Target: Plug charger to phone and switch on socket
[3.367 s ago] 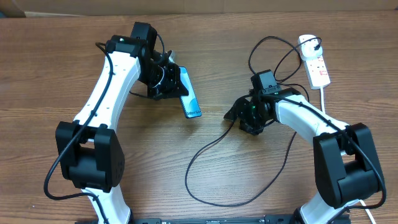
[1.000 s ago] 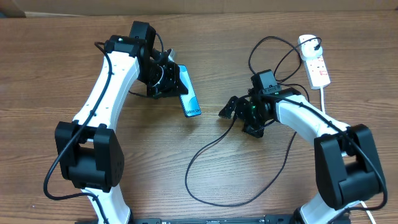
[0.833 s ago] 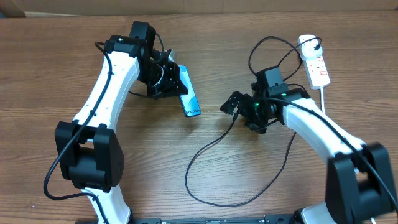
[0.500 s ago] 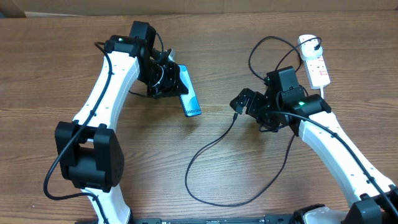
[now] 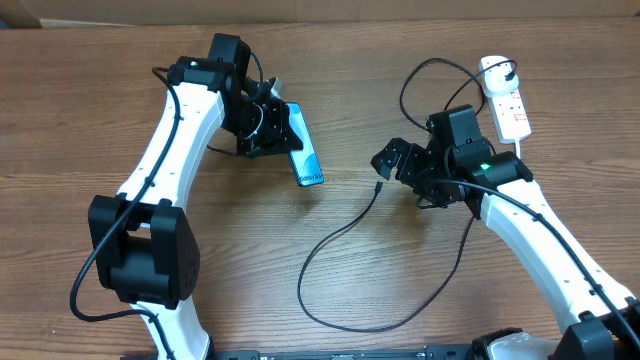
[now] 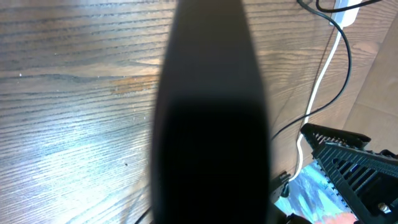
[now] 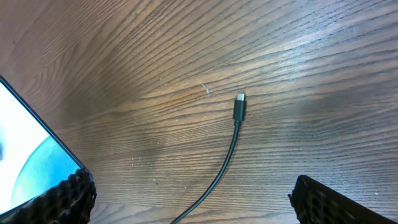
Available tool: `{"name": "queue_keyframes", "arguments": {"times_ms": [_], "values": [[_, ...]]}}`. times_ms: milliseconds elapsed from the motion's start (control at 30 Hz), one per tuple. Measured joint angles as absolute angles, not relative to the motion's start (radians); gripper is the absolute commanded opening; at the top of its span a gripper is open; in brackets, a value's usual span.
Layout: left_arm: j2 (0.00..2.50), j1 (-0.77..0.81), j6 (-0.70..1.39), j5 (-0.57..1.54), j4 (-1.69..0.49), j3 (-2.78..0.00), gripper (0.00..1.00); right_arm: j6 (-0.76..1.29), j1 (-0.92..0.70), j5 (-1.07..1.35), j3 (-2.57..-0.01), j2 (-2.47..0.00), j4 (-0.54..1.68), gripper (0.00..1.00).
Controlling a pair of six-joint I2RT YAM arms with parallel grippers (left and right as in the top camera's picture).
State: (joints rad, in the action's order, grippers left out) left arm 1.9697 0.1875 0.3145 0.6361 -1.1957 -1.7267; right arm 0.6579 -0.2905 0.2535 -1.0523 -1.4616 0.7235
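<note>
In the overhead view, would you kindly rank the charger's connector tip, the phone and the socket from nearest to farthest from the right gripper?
Measured from the right gripper:
1. connector tip, lying right beside it, toward the near side.
2. phone, farther off on the left side.
3. socket, farthest, at the back right.

— What lies under me?
— A brown wooden table (image 5: 60, 120), its grain running left to right.
— And beyond it?
— I see a tan, cardboard-like strip (image 5: 400, 8) along the far edge.
</note>
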Motion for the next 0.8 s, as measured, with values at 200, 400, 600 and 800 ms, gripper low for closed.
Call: {"name": "queue_keyframes", "arguments": {"times_ms": [200, 400, 600, 800], "values": [[1.97, 0.187, 0.315, 0.636, -1.196, -1.727, 0.04, 0.657, -0.291, 0.253, -1.052, -1.462, 0.722, 0.96], [1.97, 0.187, 0.315, 0.636, -1.196, -1.727, 0.04, 0.657, -0.291, 0.253, -1.052, -1.462, 0.722, 0.96], [1.97, 0.187, 0.315, 0.636, -1.196, -1.727, 0.04, 0.654, -0.291, 0.253, -1.052, -1.462, 0.722, 0.83], [1.97, 0.187, 0.315, 0.636, -1.196, -1.727, 0.04, 0.655, -0.29, 0.253, -1.052, -1.463, 0.722, 0.76]]}}
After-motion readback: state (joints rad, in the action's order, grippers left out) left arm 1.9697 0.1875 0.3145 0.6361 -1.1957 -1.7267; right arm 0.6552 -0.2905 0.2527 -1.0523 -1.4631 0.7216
